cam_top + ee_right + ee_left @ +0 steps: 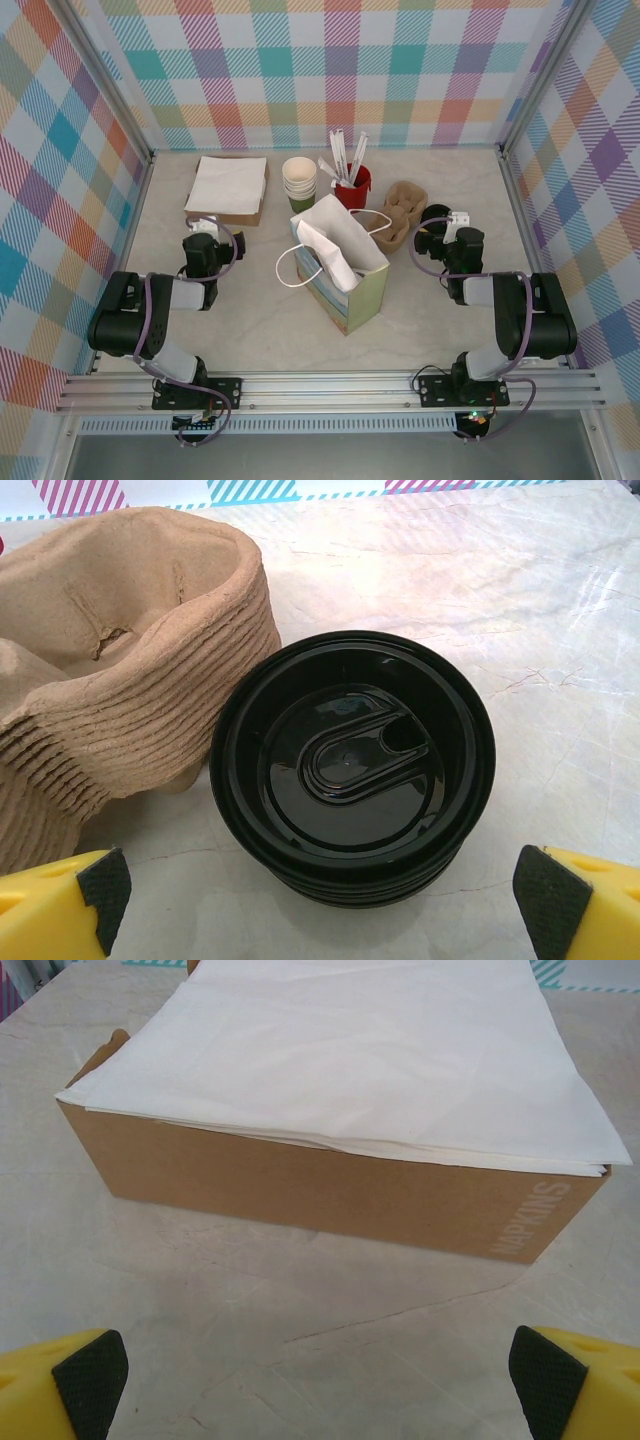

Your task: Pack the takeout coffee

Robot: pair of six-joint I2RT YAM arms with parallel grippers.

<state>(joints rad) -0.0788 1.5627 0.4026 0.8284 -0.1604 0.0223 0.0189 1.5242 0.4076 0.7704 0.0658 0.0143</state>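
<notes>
While left gripper [320,1375] and right gripper [322,890] gape empty, step is reach: right faces round black plastic lid [350,765]; next, straddle it, close

Napkin box [226,188], stacked cups [299,178], red stirrer cup [355,190], pulp carriers [402,215] line the back

Two black jointed arms — left arm [140,320], right arm [520,315] — on black base plates [195,392], each trailed by a looping lilac cable [148,315]. A small white block [459,218] sits at each wrist. The left gripper [320,1385] and right gripper [320,905] have yellow fingers [35,1405] faced with black textured pads [92,1380].
</notes>
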